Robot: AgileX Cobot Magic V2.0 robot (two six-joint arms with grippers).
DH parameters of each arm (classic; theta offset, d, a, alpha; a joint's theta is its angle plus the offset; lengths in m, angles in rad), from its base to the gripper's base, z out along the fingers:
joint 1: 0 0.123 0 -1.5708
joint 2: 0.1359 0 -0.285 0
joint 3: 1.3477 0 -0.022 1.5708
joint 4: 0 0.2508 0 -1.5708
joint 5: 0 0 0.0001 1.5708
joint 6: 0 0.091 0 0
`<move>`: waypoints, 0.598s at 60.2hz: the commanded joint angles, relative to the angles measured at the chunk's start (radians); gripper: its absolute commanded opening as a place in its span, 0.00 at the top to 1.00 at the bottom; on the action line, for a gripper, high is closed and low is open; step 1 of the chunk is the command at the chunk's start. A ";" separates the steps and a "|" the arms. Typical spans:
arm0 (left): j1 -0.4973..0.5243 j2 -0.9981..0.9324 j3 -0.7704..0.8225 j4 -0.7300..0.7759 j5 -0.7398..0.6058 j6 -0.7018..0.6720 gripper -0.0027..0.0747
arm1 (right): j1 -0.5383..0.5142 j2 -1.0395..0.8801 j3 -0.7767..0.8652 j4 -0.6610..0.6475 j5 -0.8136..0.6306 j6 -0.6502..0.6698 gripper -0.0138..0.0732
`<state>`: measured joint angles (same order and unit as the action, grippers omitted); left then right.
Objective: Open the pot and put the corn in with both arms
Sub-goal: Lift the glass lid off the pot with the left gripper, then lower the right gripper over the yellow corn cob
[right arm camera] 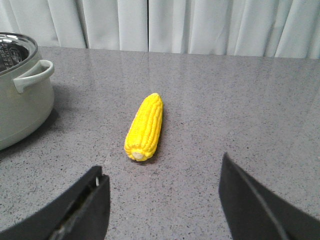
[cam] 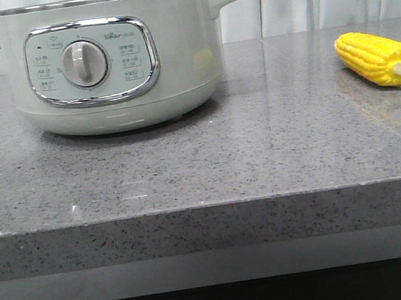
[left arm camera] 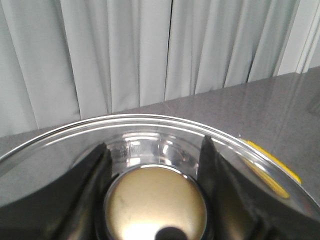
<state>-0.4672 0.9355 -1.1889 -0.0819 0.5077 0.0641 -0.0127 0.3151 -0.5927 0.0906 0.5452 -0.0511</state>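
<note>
The left hand grips the clear glass lid's gold knob. The right hand is partly open near the bright yellow corn on the grey tabletop, beside the big pale green pot.

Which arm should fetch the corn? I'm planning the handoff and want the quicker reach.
The right. Its gripper is open, with the corn lying free on the counter just ahead between its fingers. The left gripper is occupied straddling the gold knob of a glass lid.
</note>
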 commanded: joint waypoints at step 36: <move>0.000 -0.342 0.321 -0.008 -0.133 0.001 0.70 | -0.003 0.042 -0.056 0.018 0.003 -0.002 0.28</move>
<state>-0.4672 0.5967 -0.8305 -0.0819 0.5200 0.0641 -0.0127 0.3203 -0.5999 0.0936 0.6106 -0.0511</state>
